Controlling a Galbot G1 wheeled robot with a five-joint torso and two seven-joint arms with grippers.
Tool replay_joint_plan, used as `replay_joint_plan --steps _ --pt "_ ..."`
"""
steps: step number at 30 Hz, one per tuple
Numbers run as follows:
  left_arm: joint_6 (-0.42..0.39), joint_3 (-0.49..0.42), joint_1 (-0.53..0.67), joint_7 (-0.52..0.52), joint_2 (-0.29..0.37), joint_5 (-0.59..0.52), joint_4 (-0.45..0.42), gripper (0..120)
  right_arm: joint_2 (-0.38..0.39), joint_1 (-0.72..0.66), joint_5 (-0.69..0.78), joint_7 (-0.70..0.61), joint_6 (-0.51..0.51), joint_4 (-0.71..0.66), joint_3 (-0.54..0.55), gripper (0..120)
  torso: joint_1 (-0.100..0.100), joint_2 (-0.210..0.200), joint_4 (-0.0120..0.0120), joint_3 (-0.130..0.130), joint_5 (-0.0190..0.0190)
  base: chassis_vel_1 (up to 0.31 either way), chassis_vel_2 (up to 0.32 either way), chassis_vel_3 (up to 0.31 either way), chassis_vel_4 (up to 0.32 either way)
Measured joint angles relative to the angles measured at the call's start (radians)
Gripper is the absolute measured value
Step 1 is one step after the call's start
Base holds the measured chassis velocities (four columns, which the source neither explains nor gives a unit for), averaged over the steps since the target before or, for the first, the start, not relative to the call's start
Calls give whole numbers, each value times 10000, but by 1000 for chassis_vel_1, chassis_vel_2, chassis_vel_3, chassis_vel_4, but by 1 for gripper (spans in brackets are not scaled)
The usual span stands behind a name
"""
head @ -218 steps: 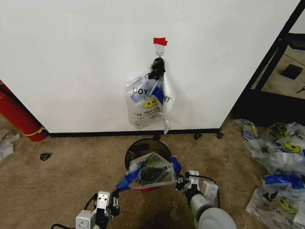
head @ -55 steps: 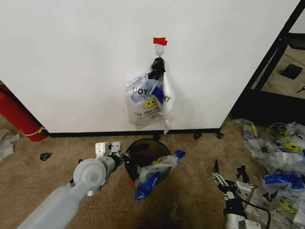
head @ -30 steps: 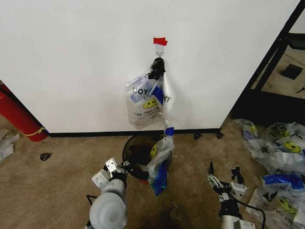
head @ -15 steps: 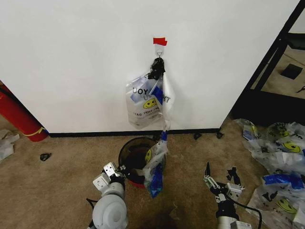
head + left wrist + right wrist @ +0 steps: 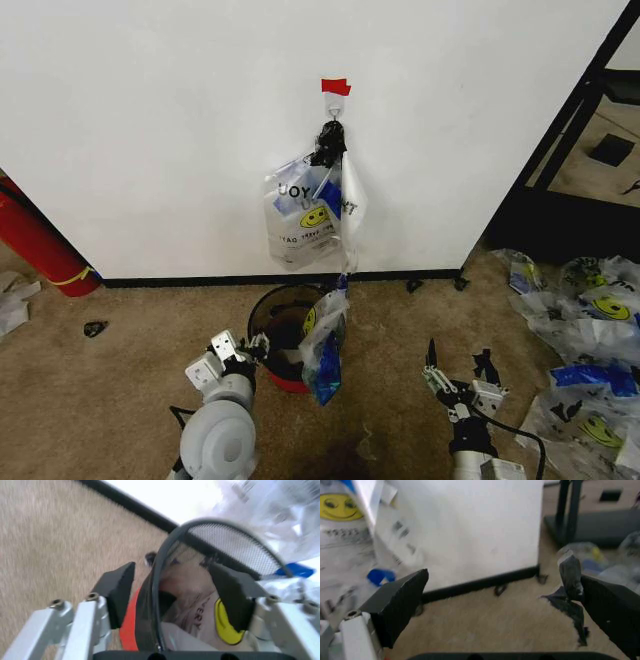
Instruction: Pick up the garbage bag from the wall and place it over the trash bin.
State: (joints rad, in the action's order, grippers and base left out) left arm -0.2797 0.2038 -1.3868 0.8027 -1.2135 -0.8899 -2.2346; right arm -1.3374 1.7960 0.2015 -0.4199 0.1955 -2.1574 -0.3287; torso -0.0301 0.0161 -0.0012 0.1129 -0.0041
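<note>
One white wall (image 5: 150, 120) rising behind tan carpet (image 5: 100, 380).

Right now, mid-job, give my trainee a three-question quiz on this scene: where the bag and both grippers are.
1. True or false: the garbage bag lies flat on the carpet, apart from the trash bin.
2. What is the left gripper doing? A) straddling the bin's rim, open B) holding the bunch of bags on the wall hook C) resting on the red cylinder
3. Fill in: the right gripper is ____ and holds nothing.

Key: 1 false, it hangs over the bin's right rim; 2 A; 3 open.
</note>
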Motion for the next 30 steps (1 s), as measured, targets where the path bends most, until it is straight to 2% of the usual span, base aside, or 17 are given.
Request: replay_joint_plan --steps 2,4,6,8,10,12,13,16,20,22,30 --pt "-65 71 -158 -175 270 282 -383 76 242 -197 381 -19 -626 -266 120 100 0 0 0 0 0 0 0 0 0" --pt "-65 71 -158 -175 270 282 -383 76 259 -214 404 -20 -663 -281 128 100 0 0 0 0 0 0 0 0 0" --pt "-97 91 -287 -336 481 546 -626 86 451 -420 653 -26 -1086 -439 203 100 0 0 4 0 0 0 0 0 0" --pt "-176 81 -503 -644 830 1010 -939 97 818 -959 1155 -58 -1911 -668 355 100 0 0 1 0 -1 0 0 0 0" --pt "-270 48 -684 -902 1118 1355 -1201 100 1042 -1547 1789 -64 -2764 -862 423 100 0 0 11 0 2 0 0 0 0" --pt "-344 -1 -635 -976 1258 1407 -1251 100 1099 -1716 2098 -65 -3144 -977 425 100 0 0 16 0 2 0 0 0 0" --pt "-466 0 -537 -1150 1511 1548 -1363 100 1204 -2055 2598 -95 -3725 -1091 474 100 -1 0 -14 0 -6 0 0 0 0" --pt "-559 337 -609 -1258 1791 1640 -1689 100 1500 -3044 3294 -113 -4851 -756 861 100 0 0 4 0 0 0 0 0 0" --pt "-586 803 -700 -1261 1937 1608 -1850 100 1574 -4107 3753 -302 -5522 7 1534 100 -1 0 5 1 1 0 0 0 0" --pt "-625 1080 -753 -1257 1911 1450 -1911 100 1393 -5019 4477 -669 -6168 438 2073 100 -1 0 4 1 -1 0 0 0 0" --pt "-884 1605 -448 -1212 1944 881 -1973 100 706 -5675 4860 -1292 -6870 782 2801 100 -1 0 0 0 -2 0 0 0 0"
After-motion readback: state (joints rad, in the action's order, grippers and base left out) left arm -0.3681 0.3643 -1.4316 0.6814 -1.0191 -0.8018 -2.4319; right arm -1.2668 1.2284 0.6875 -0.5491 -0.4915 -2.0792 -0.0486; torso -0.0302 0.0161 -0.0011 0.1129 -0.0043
